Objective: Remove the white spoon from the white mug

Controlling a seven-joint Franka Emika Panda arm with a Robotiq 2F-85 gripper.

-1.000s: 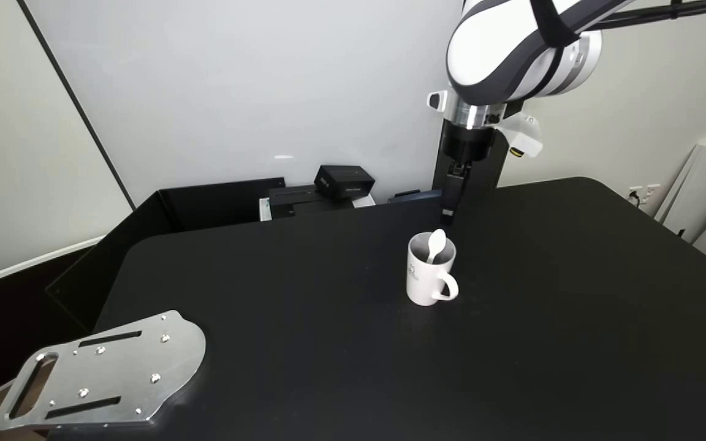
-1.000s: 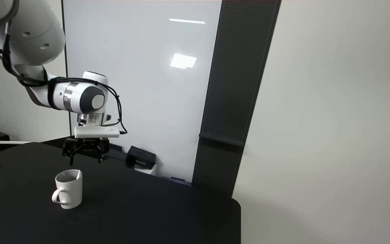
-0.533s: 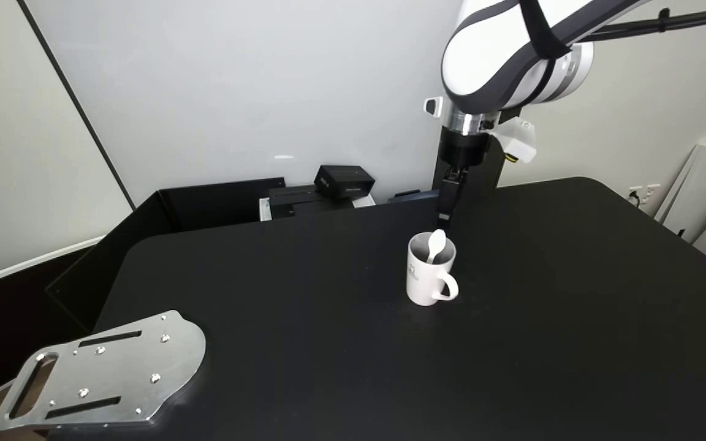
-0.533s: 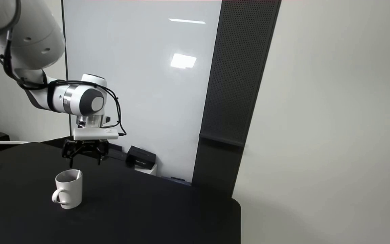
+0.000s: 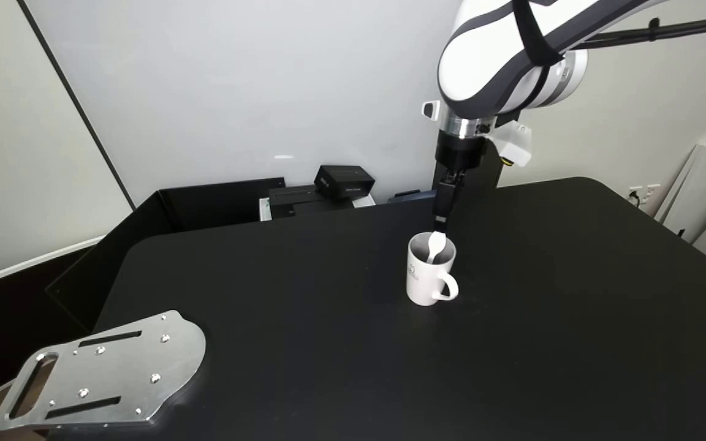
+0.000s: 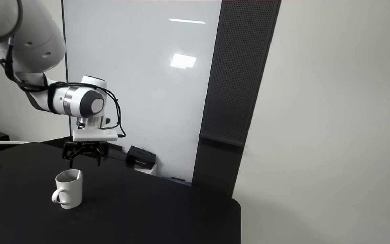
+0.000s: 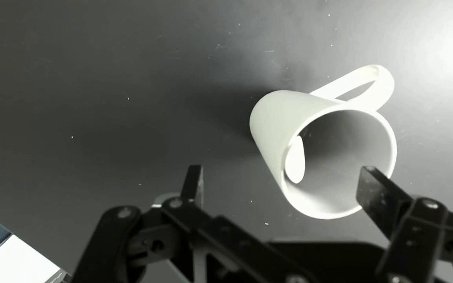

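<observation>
Wrist view, fingers point(image 7: 383, 198) spread apart above the bench point(image 7: 92, 98), white spoon point(image 7: 295, 162) leaning inside white mug point(image 7: 283, 114), metal plate point(image 5: 123, 364) at a bench edge in an exterior view

White mug point(image 5: 425, 280): upright; one loop handle; small dark print
White spoon point(image 5: 436, 245): inside mug; tilted; oval bowl up

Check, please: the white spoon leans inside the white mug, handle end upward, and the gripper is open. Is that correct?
Not quite: the white spoon has its bowl end upward, not its handle, as an exterior view shows. It does lean inside the white mug, and the gripper is open.
</observation>
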